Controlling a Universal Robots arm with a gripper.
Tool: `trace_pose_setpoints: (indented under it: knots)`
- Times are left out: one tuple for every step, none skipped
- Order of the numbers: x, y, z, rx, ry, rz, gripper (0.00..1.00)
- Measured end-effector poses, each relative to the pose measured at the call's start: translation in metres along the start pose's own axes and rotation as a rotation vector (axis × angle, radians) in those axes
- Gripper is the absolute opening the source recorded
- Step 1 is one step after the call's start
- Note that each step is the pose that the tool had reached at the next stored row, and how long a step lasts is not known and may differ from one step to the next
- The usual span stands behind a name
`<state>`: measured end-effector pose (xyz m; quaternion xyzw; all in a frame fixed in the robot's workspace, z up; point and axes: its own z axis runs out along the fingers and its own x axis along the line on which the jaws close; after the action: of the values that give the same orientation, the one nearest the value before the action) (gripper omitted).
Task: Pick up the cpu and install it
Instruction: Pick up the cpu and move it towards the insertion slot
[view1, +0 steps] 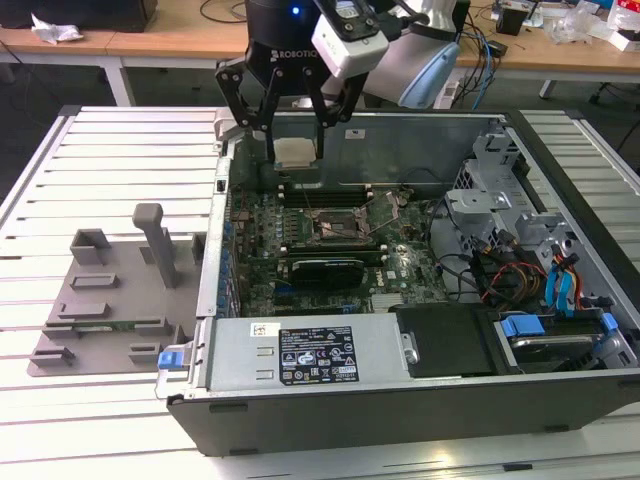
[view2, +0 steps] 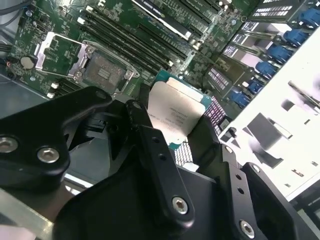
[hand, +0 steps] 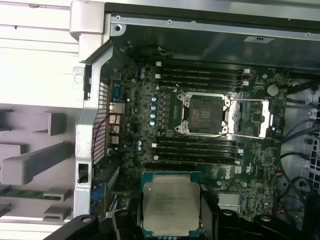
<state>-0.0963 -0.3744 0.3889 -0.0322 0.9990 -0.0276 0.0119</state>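
My gripper (view1: 297, 125) is shut on the cpu (view1: 297, 152), a thin square chip with a silver-grey metal top. It hangs in the air above the far left part of the open computer case (view1: 400, 385). In both wrist views the cpu (view2: 176, 111) (hand: 170, 207) sits clamped between the black fingers (view2: 145, 137), its metal top facing the cameras. The silver-framed motherboard socket (view1: 335, 226) (hand: 204, 114) (view2: 102, 72) lies below and a little apart from the chip. It is uncovered, with its metal lid (hand: 256, 117) swung open to one side.
A grey plastic fixture (view1: 110, 290) with upright posts stands on the slatted table on the exterior view's left. Memory slots (hand: 197, 77) flank the socket. Drive cages and cables (view1: 520, 250) fill the case on the exterior view's right. The case walls rise around the board.
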Motion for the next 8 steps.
trace_pose_setpoints:
  knots:
    - [-0.0015, 0.0004, 0.0005, 0.0002, 0.0001, 0.000, 0.55]
    - [-0.0036, 0.0010, 0.0013, 0.0008, 0.0001, 0.000, 0.55]
    - [-0.0047, 0.0013, 0.0019, 0.0011, 0.0001, 0.000, 0.55]
    - [-0.0053, 0.0014, 0.0022, 0.0012, 0.0001, 0.000, 0.55]
    - [-0.0058, 0.0016, 0.0025, 0.0014, 0.0001, 0.000, 0.55]
    - [-0.0064, 0.0017, 0.0027, 0.0015, 0.0001, 0.000, 0.55]
    - [-0.0071, 0.0019, 0.0031, 0.0017, 0.0001, 0.000, 0.55]
    - [-0.0082, 0.0022, 0.0037, 0.0019, 0.0001, 0.000, 0.55]
